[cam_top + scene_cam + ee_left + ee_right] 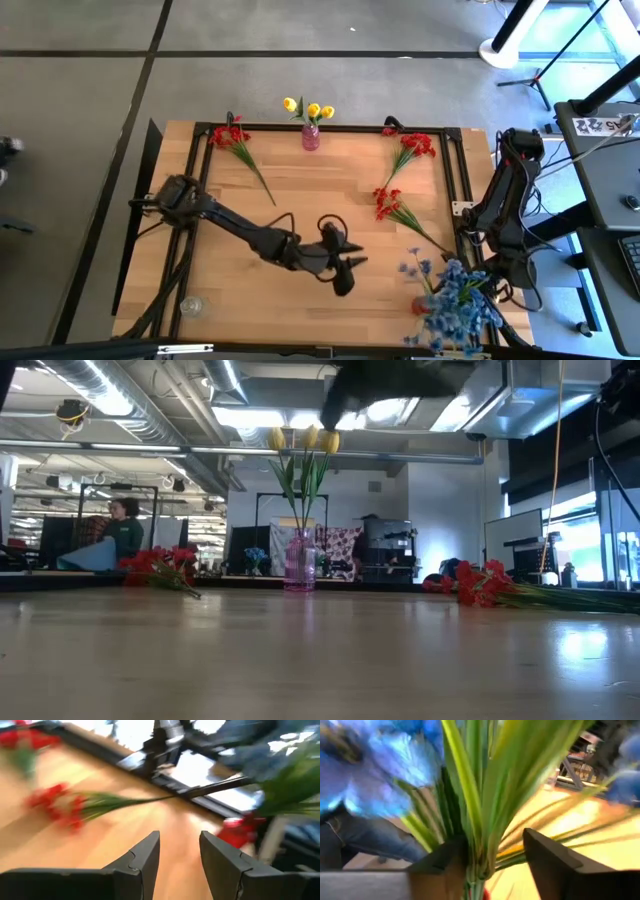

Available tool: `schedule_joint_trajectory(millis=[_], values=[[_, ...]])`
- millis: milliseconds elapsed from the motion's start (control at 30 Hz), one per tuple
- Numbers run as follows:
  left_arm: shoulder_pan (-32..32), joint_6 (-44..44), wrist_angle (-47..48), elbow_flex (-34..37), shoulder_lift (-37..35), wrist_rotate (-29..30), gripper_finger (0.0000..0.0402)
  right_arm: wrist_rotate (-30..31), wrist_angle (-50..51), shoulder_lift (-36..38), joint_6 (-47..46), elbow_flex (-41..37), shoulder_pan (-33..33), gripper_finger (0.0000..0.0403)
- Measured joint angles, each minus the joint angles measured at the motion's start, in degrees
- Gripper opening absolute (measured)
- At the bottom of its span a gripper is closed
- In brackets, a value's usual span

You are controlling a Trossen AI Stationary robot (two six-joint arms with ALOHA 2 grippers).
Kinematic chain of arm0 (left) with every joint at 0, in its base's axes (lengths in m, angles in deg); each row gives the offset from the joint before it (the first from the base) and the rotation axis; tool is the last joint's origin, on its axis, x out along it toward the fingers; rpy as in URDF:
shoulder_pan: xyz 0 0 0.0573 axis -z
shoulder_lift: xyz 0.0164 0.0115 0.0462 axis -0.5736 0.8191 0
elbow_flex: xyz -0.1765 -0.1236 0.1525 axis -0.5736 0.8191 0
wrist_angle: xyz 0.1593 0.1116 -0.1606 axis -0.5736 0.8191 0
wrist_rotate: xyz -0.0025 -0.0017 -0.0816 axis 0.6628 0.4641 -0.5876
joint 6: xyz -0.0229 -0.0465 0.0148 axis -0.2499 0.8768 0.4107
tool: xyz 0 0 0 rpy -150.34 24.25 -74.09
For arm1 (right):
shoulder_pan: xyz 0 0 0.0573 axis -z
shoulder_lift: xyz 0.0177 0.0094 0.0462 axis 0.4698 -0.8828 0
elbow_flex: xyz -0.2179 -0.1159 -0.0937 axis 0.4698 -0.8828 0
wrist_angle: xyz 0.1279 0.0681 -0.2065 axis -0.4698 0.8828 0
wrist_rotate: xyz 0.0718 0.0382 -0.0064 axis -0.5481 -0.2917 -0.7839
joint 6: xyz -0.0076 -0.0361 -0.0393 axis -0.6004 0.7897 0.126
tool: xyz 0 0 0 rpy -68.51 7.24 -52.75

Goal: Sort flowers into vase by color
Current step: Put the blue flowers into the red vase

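The left gripper (pixel 345 272) hangs above the middle of the wooden table (pixel 300 200) in the high view, its 2 fingers spread and nothing between them. The right gripper (pixel 478 290) sits at the near right corner, buried in the blue flowers (pixel 455 305). 3 yellow flowers (pixel 308 108) stand in a pink vase (pixel 311 137) at the far edge. 1 red stem (pixel 232 137) lies at the far left, another red stem (pixel 412 147) at the far right, and a third red stem (pixel 388 203) lies nearer the middle right. A clear glass (pixel 190 305) stands at the near left corner.

The low view shows bare tabletop (pixel 320 660) closest, then the pink vase (pixel 300 565) upright with yellow tulip heads (pixel 303 438) on green stems. Red blooms (pixel 160 565) lie flat to the left and more red blooms (pixel 480 582) to the right. A seated person (pixel 118 535) shows in the room behind.

In the left wrist view the gripper (pixel 180 852) is open, empty, above the wood; a red flower (pixel 55 805) lies ahead with its stem running toward the table frame.

In the right wrist view the gripper (pixel 492 865) has its fingers on either side of a bundle of green stems (pixel 475 805), with blue blooms (pixel 380 765) above; whether they pinch the stems is unclear.

No writing can be read.
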Motion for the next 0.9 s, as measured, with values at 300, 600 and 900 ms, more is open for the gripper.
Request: schedule_joint_trajectory(millis=[300, 600, 900], values=[[-2.89, 18.28, 28.53, 0.0, -5.35, 4.53, 0.0135, 0.45, 19.56, 0.15, -7.3, 8.84, 0.0, 0.0284], [-10.34, 47.93, 63.1, 0.51, -6.57, 9.1, 0.0135, 1.48, 27.35, 0.5, -9.1, 12.76, 0.0, 0.0316], [-27.24, 59.27, 68.97, 15.22, -6.94, 5.24, 0.0135, 3.05, 29.22, 1.81, -9.3, 13.21, 0.0, 0.0321]])
